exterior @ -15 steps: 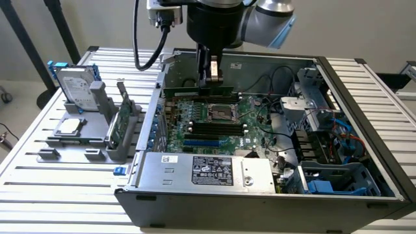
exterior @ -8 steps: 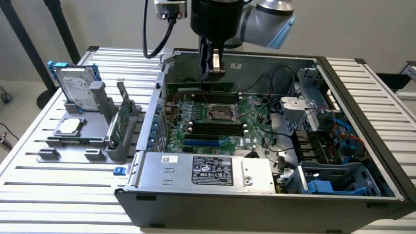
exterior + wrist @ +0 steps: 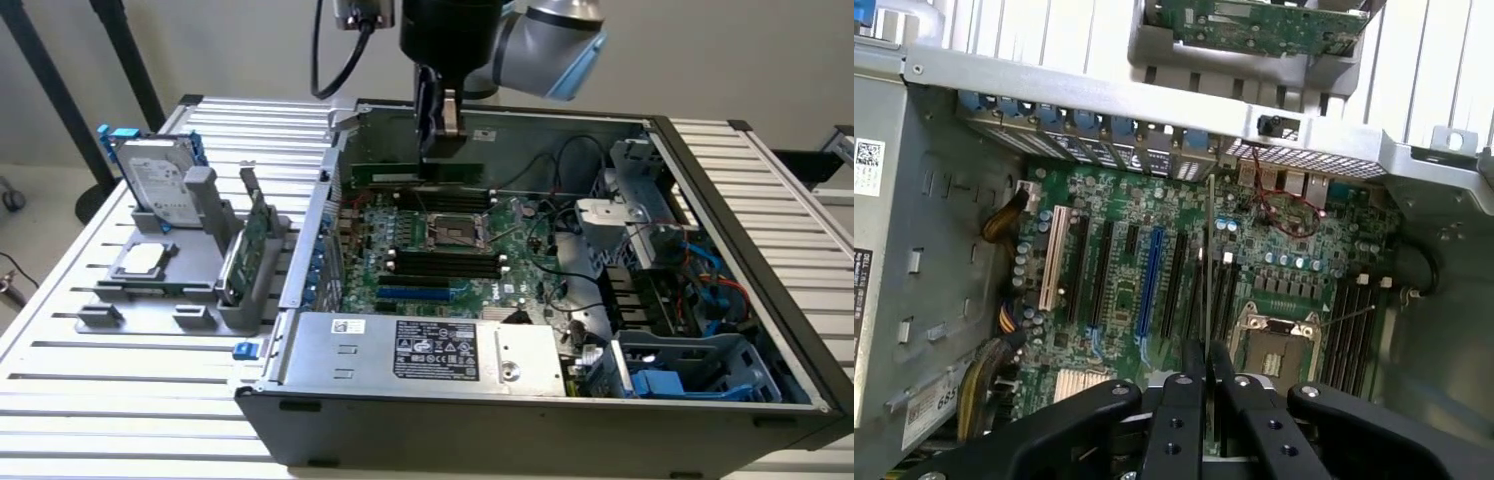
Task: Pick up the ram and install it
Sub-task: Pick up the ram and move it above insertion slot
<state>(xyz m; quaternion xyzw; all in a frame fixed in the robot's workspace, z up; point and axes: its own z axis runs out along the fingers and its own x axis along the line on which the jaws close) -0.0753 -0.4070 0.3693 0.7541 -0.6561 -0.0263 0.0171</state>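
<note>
One ram (image 3: 400,178), a thin flat green board stick, pinched at its top edge by the black hand (image 3: 435,150), held over the green motherboard (image 3: 427,285) at twelve o'clock of the square metal CPU socket (image 3: 451,230). Around it: grey sheet-metal case (image 3: 534,420); long black slots (image 3: 441,264) at six o'clock of the socket; silver hard drive (image 3: 160,180) and upright green card (image 3: 244,250) at nine o'clock on the slatted tabletop (image 3: 80,400).

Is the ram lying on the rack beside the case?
No, the hand grips the ram inside the case, over the motherboard.
</note>
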